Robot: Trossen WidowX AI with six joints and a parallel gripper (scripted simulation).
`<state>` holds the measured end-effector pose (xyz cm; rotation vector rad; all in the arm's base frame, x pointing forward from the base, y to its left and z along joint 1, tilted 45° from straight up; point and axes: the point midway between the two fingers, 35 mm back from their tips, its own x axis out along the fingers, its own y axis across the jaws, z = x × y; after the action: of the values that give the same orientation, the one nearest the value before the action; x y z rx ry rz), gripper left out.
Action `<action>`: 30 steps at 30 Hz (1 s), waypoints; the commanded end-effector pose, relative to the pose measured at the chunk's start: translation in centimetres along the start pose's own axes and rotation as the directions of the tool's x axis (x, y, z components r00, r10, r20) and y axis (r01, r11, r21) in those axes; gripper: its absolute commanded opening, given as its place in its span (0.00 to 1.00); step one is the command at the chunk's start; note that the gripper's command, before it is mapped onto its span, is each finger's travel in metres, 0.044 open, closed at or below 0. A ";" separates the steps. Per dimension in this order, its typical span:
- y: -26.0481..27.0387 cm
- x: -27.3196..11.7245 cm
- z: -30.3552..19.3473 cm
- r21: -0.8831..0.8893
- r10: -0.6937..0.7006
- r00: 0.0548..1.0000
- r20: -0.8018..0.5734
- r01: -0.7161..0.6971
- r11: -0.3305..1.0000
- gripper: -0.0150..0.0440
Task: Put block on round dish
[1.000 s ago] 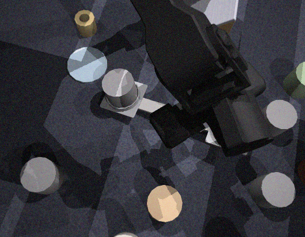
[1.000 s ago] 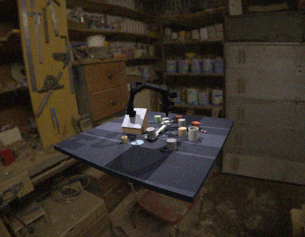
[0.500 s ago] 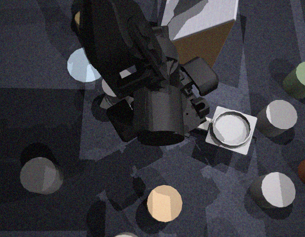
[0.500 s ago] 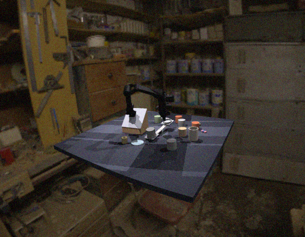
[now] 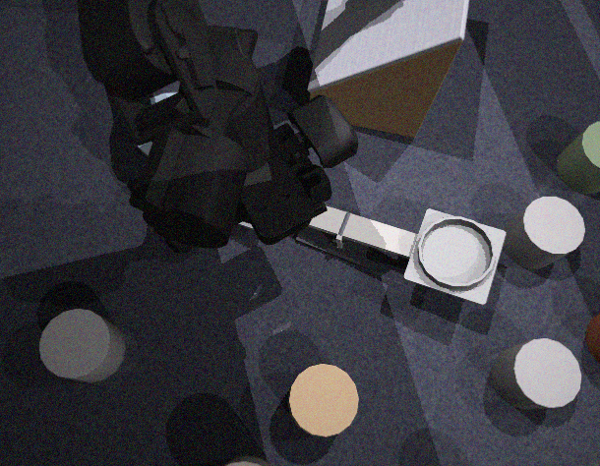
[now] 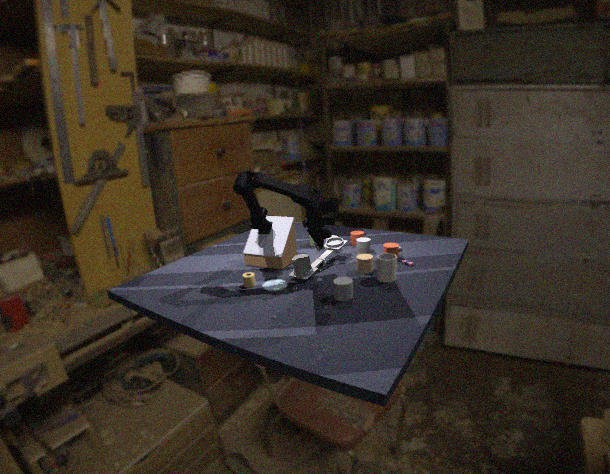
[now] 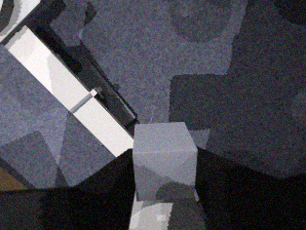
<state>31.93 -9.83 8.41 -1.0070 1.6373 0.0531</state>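
My gripper (image 6: pixel 322 243) (image 7: pixel 161 154) is shut on a small grey block (image 7: pixel 165 137), held above the balance beam (image 5: pixel 376 236) (image 6: pixel 323 260) (image 7: pixel 54 73). The arm covers the beam's near end in the top view, and the block cannot be seen there. The far end of the balance has a square plate with a raised ring (image 5: pixel 455 253) (image 6: pixel 334 242), and no cup stands on it. A grey cup (image 6: pixel 301 265) stands on the other end, hidden by the arm in the top view. The pale round dish (image 6: pixel 274 285) lies beyond that cup and holds nothing.
A white-topped wedge box (image 5: pixel 390 89) (image 6: pixel 279 232) stands beside the balance. A yellow spool (image 6: pixel 248 279) stands near the dish. Around the balance stand a tan cylinder (image 5: pixel 324 399) (image 6: pixel 364 263), a green one (image 5: pixel 583 165), white ones (image 5: pixel 554 224) (image 5: pixel 547 373) and a grey one (image 5: pixel 75 343) (image 6: pixel 343 289).
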 end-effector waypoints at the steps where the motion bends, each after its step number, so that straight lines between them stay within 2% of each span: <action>1: -1.0 -0.1 -1.8 -0.003 -0.013 1.000 0.013 0.013 1.000 0.25; 30: -4.0 1.1 -15.1 -0.024 -0.092 0.992 -0.083 0.090 0.996 0.25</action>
<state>24.05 -19.92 13.96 -1.0934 1.6565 -0.0193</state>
